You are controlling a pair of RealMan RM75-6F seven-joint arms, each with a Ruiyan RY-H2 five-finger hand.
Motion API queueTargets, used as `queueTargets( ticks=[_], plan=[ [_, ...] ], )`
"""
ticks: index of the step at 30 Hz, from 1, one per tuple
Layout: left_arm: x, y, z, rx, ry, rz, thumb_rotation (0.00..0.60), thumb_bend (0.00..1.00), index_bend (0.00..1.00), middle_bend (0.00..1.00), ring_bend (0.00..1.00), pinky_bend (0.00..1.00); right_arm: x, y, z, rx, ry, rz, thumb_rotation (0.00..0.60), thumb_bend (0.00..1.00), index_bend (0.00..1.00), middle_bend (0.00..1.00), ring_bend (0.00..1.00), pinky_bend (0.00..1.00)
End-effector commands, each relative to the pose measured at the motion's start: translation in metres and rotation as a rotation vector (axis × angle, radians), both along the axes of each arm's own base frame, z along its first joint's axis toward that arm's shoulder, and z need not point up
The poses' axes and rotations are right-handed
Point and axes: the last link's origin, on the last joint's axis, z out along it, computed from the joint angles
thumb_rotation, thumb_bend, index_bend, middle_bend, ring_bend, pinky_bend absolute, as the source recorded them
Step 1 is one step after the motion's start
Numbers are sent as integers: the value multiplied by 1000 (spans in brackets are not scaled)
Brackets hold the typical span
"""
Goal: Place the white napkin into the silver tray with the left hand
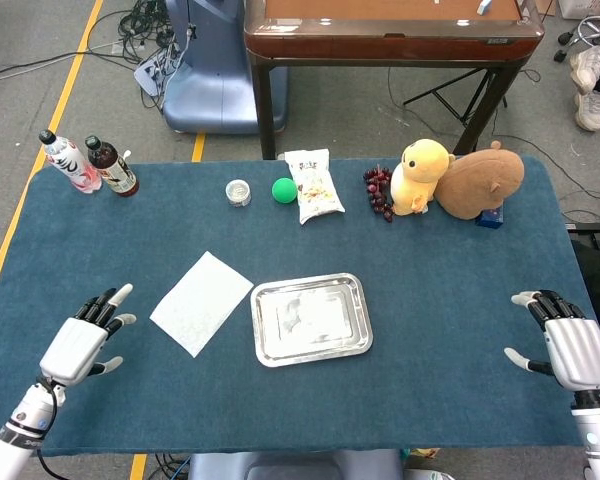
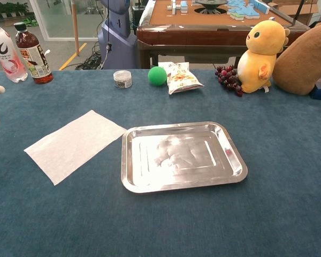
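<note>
Napkin [image 1: 201, 302] flat, thin, rectangular, beside shiny metal tray [image 1: 262, 347]; left hand [image 1: 81, 343] spread, empty.

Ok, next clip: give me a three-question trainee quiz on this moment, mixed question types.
1. True or false: the white napkin already lies in the silver tray.
2. Which hand is nearer the napkin? A. left hand B. right hand
3. Fill in: the green ball sits between the small jar and the ____.

Key: 1 false; 2 A; 3 snack bag.
</note>
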Motion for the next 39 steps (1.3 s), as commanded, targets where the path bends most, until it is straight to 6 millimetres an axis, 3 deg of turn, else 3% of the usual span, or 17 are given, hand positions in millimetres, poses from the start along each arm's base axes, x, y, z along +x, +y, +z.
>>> queueTargets(
  ticks=[1,8,18,39],
  plan=[
    [3,3,-5,-21,19,-4,600,74,357,0,0,143,0,0,0,-1,-1,-1,600,50,274,278,180,295],
    [9,7,-15,-43,13,-1,600,81,377,0,0,143,0,-1,0,1,0,-1,600,50,275,278,180,295],
    [16,14,-30,-56,-1,-11,600,184,400,0,0,143,0,-1,0,1,0,-2,600,50,275,278,180,295],
    [25,33,-56,-88,37,7,600,226,428,0,0,143,0,-1,2,-3,-7,-2,600,50,275,278,180,295]
  ],
)
